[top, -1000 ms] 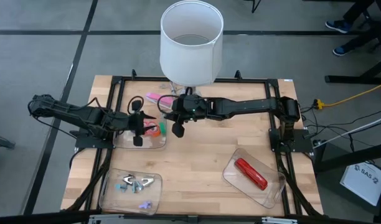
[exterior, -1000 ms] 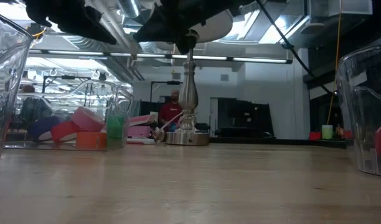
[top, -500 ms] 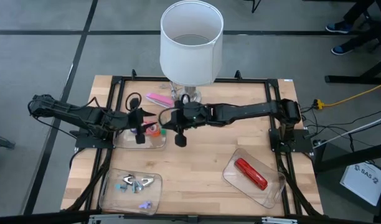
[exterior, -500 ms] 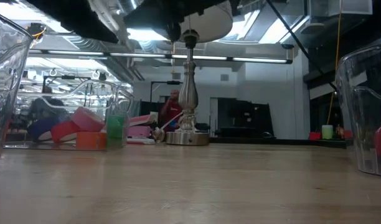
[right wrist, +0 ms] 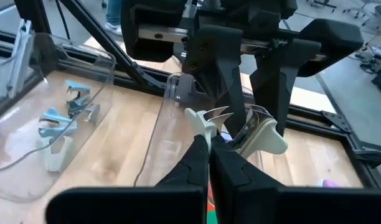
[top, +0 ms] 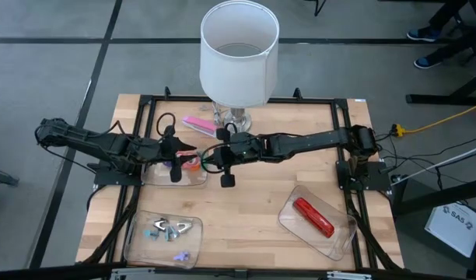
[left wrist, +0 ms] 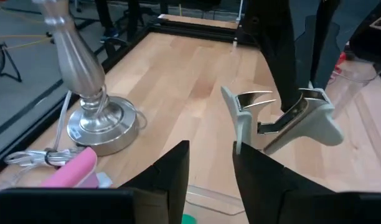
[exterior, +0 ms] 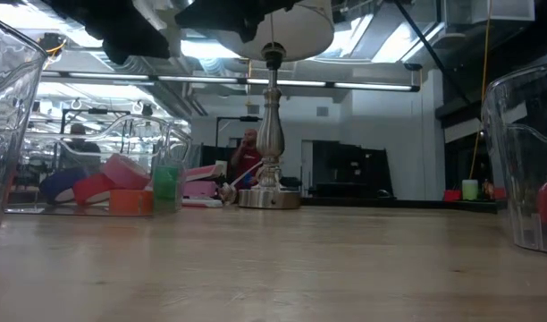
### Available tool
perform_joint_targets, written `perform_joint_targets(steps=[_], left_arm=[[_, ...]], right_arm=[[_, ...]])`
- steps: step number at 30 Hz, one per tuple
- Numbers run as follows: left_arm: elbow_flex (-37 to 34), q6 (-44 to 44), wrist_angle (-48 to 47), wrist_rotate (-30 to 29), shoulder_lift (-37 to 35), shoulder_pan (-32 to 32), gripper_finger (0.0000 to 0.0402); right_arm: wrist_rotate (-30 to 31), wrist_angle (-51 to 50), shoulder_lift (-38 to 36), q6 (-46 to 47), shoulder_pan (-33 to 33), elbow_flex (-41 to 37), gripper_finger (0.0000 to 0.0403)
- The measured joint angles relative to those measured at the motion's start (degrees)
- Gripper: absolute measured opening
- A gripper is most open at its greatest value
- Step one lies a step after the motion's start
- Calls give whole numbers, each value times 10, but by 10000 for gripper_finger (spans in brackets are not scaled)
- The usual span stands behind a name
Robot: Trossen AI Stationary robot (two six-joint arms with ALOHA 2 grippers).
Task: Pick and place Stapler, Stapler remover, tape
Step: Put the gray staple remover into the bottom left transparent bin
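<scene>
My right gripper (right wrist: 207, 134) is shut on a white stapler remover (left wrist: 302, 121) with metal claws, held in the air over the clear tray (top: 193, 180) of tape rolls (exterior: 122, 190). My left gripper (left wrist: 210, 149) faces it, open, with its fingertips close beside the remover and nothing between them. I cannot tell whether it touches the remover. A red stapler (top: 312, 216) lies in a clear tray (top: 343, 241) at the near right. A pink stapler (top: 195, 123) lies on the table by the lamp foot. My right gripper pinches the stapler remover between its two shut fingers at one white wing (right wrist: 202, 121), close to the claws. The fingers come slanting down from the table's right side. The remover is lifted clear of the table, and its other wing (right wrist: 265, 138) sticks out past the fingertips.
A lamp with a white shade (top: 239, 50) stands at the far middle, its metal foot (left wrist: 100, 124) just beyond the grippers. A clear tray (top: 141, 250) with several stapler removers sits at the near left. Bare wood lies in the table's near middle.
My right gripper has swung a little toward the table's near edge, carrying the stapler remover. Both wrists have rolled.
</scene>
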Motion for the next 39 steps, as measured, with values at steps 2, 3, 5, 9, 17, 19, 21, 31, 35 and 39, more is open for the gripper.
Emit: perform_joint_targets(steps=[2,3,5,9,17,19,21,31,35,39], left_arm=[[0,-2,-3,0,0,0,118],[0,-4,-6,1,0,0,116],[0,-16,-9,8,-1,0,113],[2,-18,-16,49,-3,0,110],[2,-18,-25,57,-3,0,109],[2,-17,-25,54,-3,-1,109],[2,-12,-26,52,-3,-1,107],[2,-2,-26,27,-3,-1,62],[2,3,-26,31,-3,-1,45],[2,3,-21,36,2,-1,30]], right_arm=[[1,-2,0,-7,0,0,0],[1,-4,0,-8,0,0,0],[4,-13,0,-8,0,0,0],[5,-38,2,-8,-1,-1,0],[5,-38,2,-10,3,-1,0],[7,-38,2,-9,3,-1,0],[7,-37,2,-9,5,-1,0],[2,-34,2,-8,9,-1,0],[1,-24,2,-8,10,-1,0],[0,-16,2,-8,10,-1,0]])
